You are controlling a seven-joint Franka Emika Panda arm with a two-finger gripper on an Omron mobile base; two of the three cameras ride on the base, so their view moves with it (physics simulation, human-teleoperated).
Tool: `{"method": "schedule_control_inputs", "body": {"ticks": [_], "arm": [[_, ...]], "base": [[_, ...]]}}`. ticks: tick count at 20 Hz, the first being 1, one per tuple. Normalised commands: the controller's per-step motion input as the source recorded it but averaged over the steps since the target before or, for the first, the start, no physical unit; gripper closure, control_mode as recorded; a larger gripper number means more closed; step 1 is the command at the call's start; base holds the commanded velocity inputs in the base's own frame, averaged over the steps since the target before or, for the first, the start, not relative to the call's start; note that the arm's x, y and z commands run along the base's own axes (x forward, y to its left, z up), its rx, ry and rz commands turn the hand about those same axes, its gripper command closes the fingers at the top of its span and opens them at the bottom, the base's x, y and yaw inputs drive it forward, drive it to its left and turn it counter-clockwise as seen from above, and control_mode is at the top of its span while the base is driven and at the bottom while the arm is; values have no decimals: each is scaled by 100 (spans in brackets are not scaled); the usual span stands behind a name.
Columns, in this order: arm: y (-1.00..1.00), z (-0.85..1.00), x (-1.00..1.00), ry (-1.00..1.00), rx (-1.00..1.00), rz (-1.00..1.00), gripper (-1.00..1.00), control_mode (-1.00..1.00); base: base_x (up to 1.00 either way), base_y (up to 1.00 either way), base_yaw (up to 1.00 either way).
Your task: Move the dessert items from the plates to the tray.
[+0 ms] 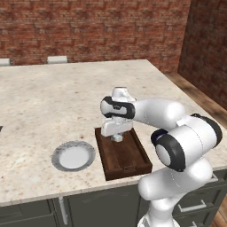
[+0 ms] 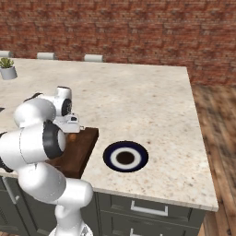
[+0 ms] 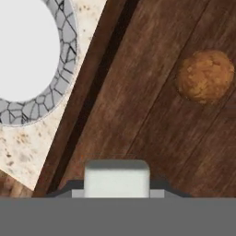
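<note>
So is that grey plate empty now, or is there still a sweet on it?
Empty. The grey plate shows only its bare pale centre. The brown ball already lies in the tray.

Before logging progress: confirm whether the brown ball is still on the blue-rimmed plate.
No. The brown ball lies on the wooden tray; the blue-rimmed plate holds no ball.

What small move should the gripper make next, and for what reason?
Probably it should open the jaws and let go. The gripper is shut on the white cube and hangs low above the floor of the wooden tray, inside its raised edge. The brown ball already lies on the tray, apart from the cube, so the drop spot looks free.
</note>
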Motion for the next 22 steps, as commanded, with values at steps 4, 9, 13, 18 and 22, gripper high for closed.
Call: {"method": "schedule_control_inputs", "body": {"ticks": [4, 9, 13, 18, 22], "arm": [[-54, 0, 0, 10, 0, -8, 100, -100], [-13, -3, 0, 0, 0, -2, 100, -100], [1, -12, 0, 0, -6, 0, 100, -100], [0, 0, 0, -2, -12, 0, 100, -100], [0, -4, -2, -2, -7, 0, 100, -100]], "base": [[0, 0, 0], [0, 0, 0], [0, 0, 0], [0, 0, 0], [0, 0, 0]]}}
